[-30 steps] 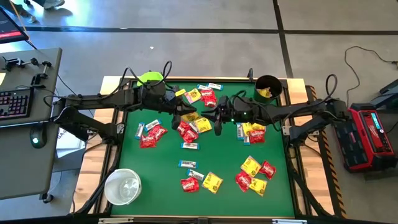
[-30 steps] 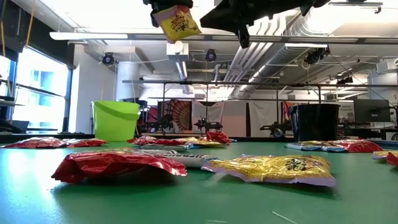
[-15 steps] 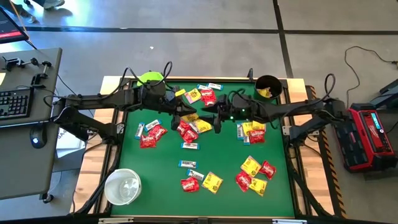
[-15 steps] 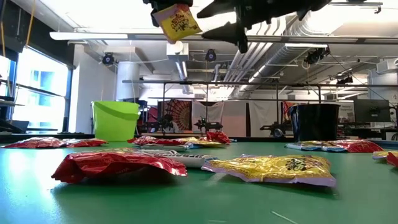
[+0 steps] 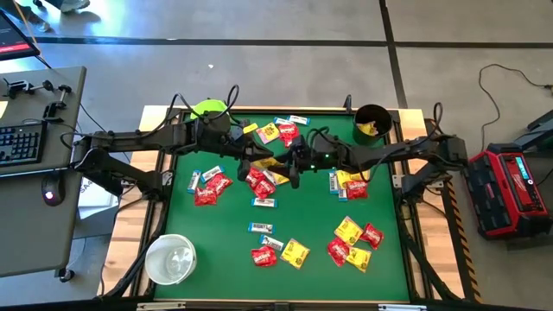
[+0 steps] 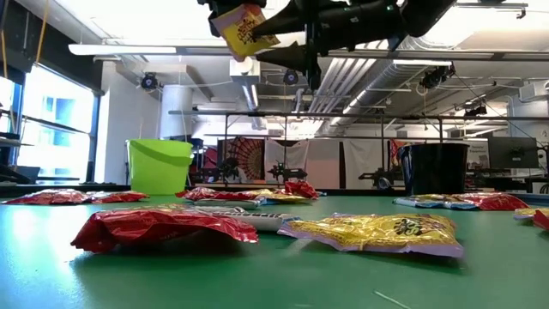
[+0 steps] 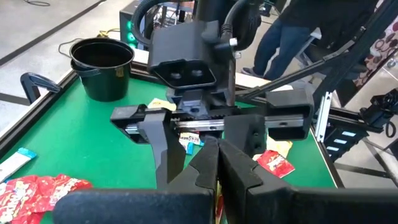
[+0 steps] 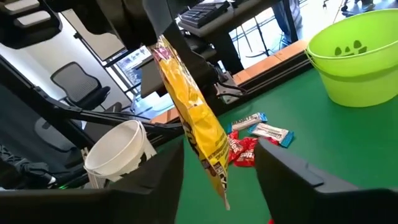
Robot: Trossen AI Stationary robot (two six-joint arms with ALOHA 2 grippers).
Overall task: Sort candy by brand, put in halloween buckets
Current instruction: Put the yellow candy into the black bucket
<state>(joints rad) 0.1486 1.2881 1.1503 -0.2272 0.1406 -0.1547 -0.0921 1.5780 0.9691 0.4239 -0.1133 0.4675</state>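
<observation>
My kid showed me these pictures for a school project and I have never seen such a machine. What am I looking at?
Two robot arms work over a green table. One picture looks down from above, one looks level across the tabletop, and two come from cameras on the wrists. Red, yellow and white-and-blue candy lies scattered, with a lime green bucket, a black bucket and a white bucket. The left end effector is shut on a yellow packet in the air; the right end effector is open around it.
</observation>
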